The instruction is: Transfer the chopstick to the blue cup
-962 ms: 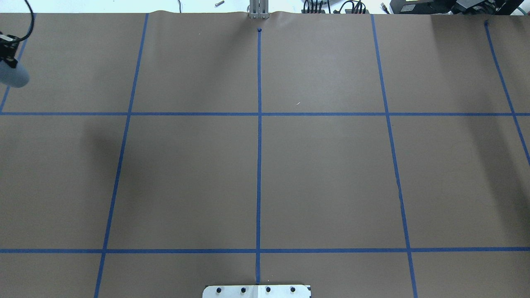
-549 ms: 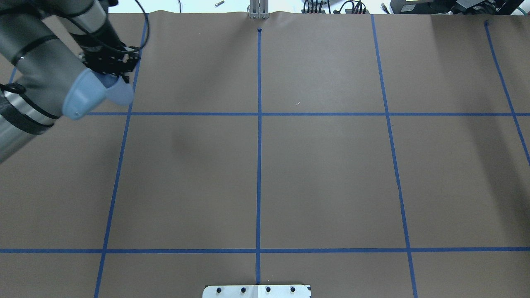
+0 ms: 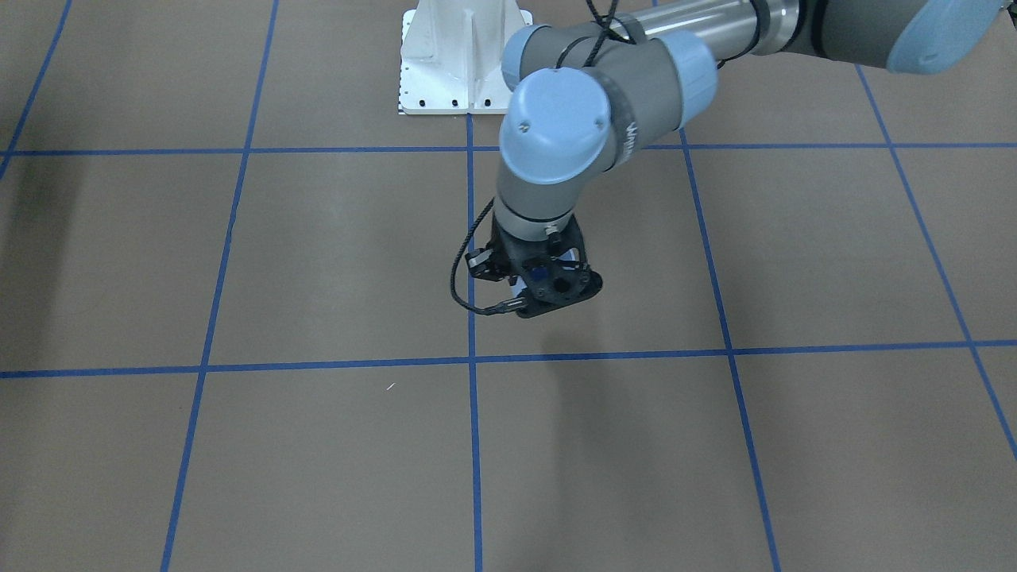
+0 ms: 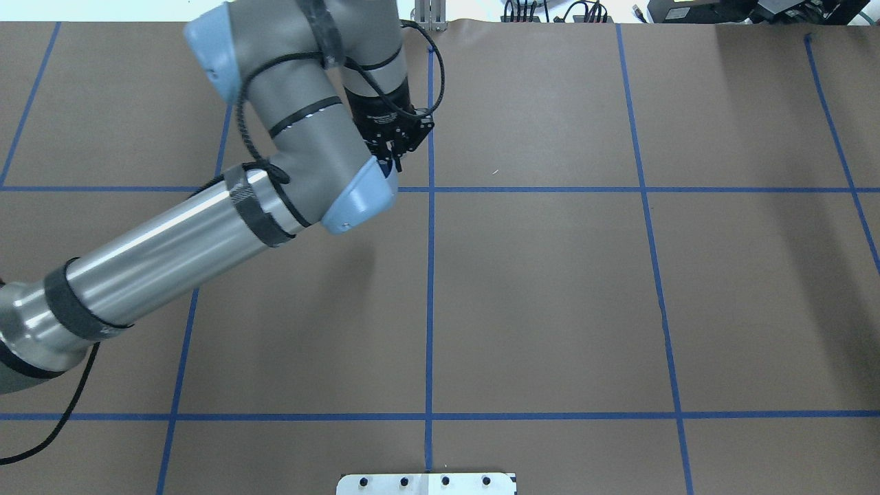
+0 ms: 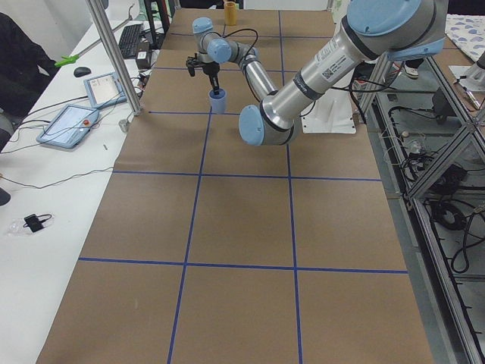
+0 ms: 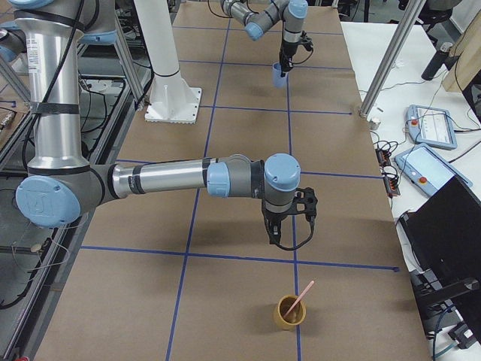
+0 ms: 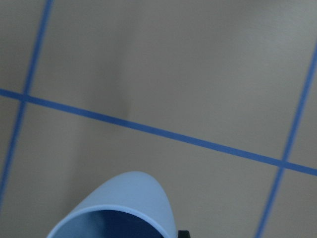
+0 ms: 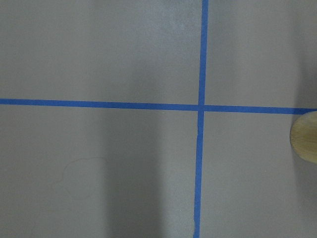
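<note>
I judge the transfer hardly begun: the cup is in hand, but the stick is untouched.

My left tool (image 4: 397, 148) is clamped on the rim of the blue cup (image 5: 217, 101), near the middle of the table (image 4: 550, 309), just on the left side of the centre tape line (image 4: 430, 275). Both side views show the cup hanging upright below the fingers. The left wrist camera shows its rim and dark inside at the bottom of the picture. Its base hangs well above the table.

The chopstick (image 6: 303, 296) is well apart from all that. It leans in a tan cup (image 6: 288, 316) at the table's end on my right, tip down and upper end sticking out over the rim.

My right tool (image 6: 288, 219) hangs over the table near that tan cup but not over it. The right wrist camera catches only the edge of the tan cup at the side of its picture. Only the side view shows this tool, and its fingers are apart. Nothing shows between them.

By my reckoning, these steps are left:
- bring the right tool over the tan cup
- close it on the upper part of the stick and lift the stick clear
- bring stick and blue cup together
- drop the stick into the blue cup
</note>
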